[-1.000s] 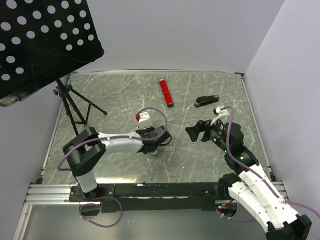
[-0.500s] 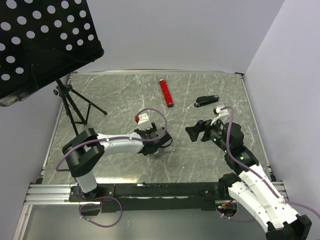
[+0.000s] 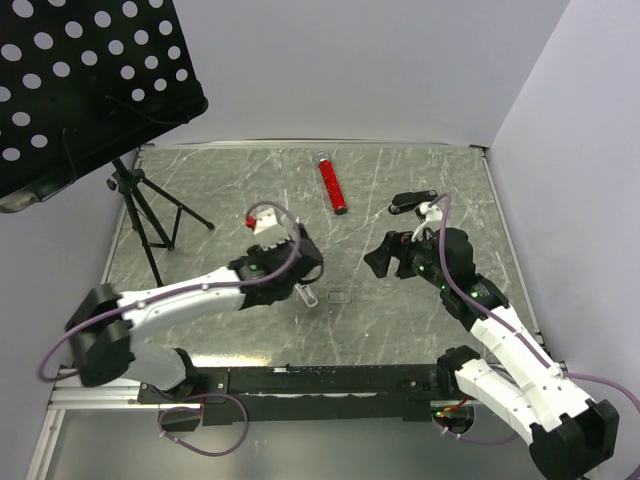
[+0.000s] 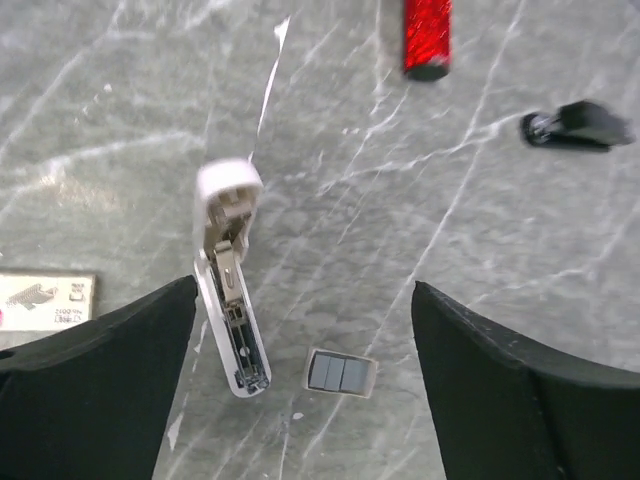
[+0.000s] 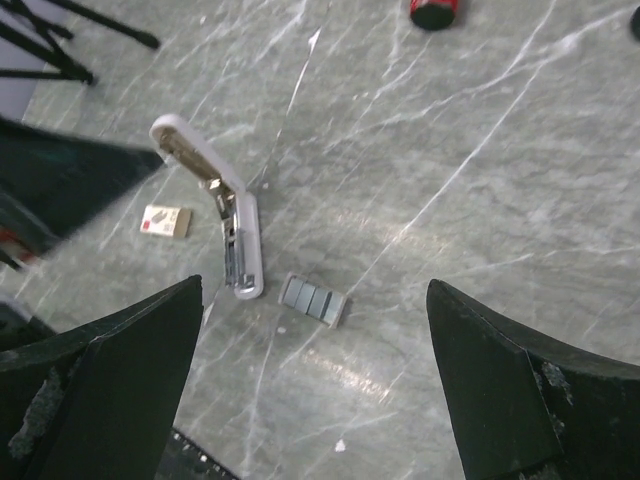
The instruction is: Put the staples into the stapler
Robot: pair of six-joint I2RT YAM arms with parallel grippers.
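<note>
A white stapler (image 4: 230, 300) lies hinged open on the marble table, its metal channel facing up; it also shows in the right wrist view as the stapler (image 5: 243, 245). Just right of its tip sits a small tray holding the grey staples (image 4: 341, 372), which appear too as the staples (image 5: 314, 300) and the staples (image 3: 340, 297). My left gripper (image 4: 305, 292) hovers open above both, holding nothing. The right gripper (image 5: 315, 290) is also open and empty, raised over the same spot from the right side (image 3: 385, 257).
A small slim black stapler-like item (image 3: 412, 202) lies at the back right. The red tube (image 3: 332, 185) lies at the back centre. A beige box piece (image 4: 45, 300) sits left of the white stapler. A tripod (image 3: 145, 215) under a perforated black stand (image 3: 80, 80) fills the left.
My left gripper opened wide and drew up, leaving the white stapler lying open on the table. The right gripper shifted slightly away from its base.
</note>
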